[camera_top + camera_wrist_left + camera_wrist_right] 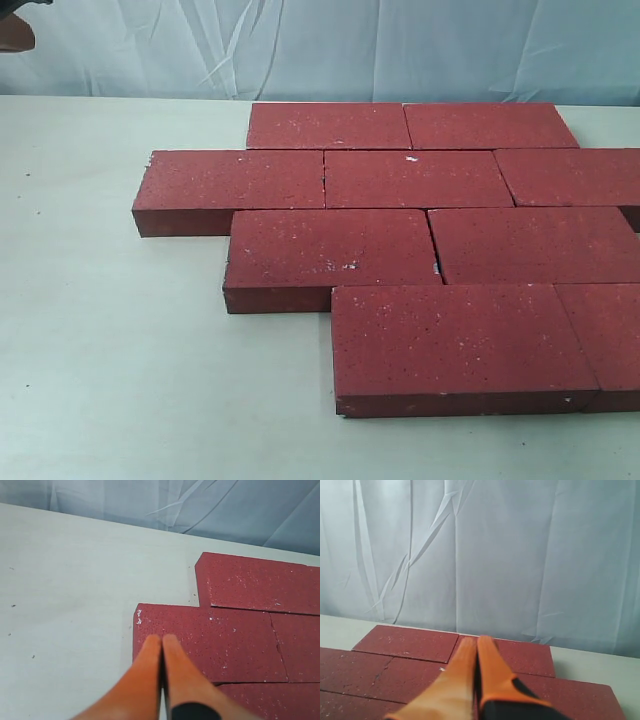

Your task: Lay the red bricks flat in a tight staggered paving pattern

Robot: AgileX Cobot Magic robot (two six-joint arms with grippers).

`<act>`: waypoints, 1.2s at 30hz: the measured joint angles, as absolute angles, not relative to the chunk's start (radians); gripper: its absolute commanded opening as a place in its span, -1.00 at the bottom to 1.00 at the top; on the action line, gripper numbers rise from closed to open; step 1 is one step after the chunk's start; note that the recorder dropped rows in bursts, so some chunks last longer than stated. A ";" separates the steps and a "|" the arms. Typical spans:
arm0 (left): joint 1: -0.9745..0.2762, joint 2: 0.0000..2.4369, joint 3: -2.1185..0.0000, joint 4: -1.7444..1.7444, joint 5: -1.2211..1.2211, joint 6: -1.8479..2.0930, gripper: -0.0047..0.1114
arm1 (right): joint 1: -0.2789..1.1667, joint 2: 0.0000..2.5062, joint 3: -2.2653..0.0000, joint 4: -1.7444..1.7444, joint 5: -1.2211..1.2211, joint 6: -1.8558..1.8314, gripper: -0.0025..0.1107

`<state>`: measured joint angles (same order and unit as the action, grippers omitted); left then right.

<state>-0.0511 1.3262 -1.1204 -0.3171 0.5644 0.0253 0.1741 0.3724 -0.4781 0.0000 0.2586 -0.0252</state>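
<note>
Table (pixel 110 340): the pale surface is bare on the left and near sides, so nothing backs the outer bricks against a sideways shove. The red bricks (pixel 418 178): nine counted, lying flat in four staggered rows from the middle to the right of the table, with the right-hand ends running out of the exterior view; the pattern is judged essentially complete and tight. Main risk: any further contact disturbs it. The second-row left brick (pixel 235 185) juts out to the left of the rows beside it, its end free; a push there could pivot it and open the joint with its neighbour. The near-row brick (pixel 455 345) has a free near edge and left end, likewise unrestrained. Left gripper (pixel 162 641): orange fingers pressed together, nothing between them, tips over the left end of that second-row brick; they are well clear of it. A descent and sideways sweep from here could drag the brick. Right gripper (pixel 476 642): fingers likewise pressed together and empty, above the far rows; well clear of them, same hazard on lowering. Third-row seam (pixel 435 262): a thin dark gap shows at its near end; an attempt to close it risks shifting the whole row
</note>
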 measured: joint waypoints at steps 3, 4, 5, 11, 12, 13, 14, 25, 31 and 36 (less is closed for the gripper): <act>-0.051 1.326 -1.120 -0.317 0.564 0.025 -0.92 | 0.143 0.360 -0.478 0.005 0.259 -0.025 -0.97; -0.051 1.326 -1.120 -0.317 0.564 0.025 -0.92 | 0.133 0.356 -0.478 0.008 0.259 -0.025 -0.97; -0.051 1.326 -1.120 -0.317 0.564 0.025 -0.92 | 0.122 0.349 -0.478 0.008 0.259 -0.025 -0.97; -0.051 1.326 -1.120 -0.317 0.564 0.027 -0.92 | 0.054 0.311 -0.478 0.011 0.259 -0.025 -0.97; -0.051 1.326 -1.120 -0.317 0.564 0.027 -0.92 | 0.043 0.304 -0.478 0.011 0.259 -0.025 -0.97; -0.051 1.326 -1.120 -0.317 0.564 0.027 -0.92 | 0.032 0.294 -0.478 0.011 0.259 -0.025 -0.97; -0.051 1.326 -1.120 -0.317 0.564 0.029 -0.92 | 0.016 0.285 -0.478 0.011 0.259 -0.025 -0.97; -0.051 1.326 -1.120 -0.317 0.564 0.029 -0.92 | -0.024 0.267 -0.478 0.011 0.259 -0.025 -0.97; -0.051 1.326 -1.120 -0.317 0.564 0.029 -0.92 | -0.024 0.267 -0.478 0.011 0.259 -0.025 -0.97; -0.051 1.326 -1.120 -0.317 0.564 0.029 -0.92 | -0.024 0.245 -0.478 0.011 0.261 -0.025 -0.97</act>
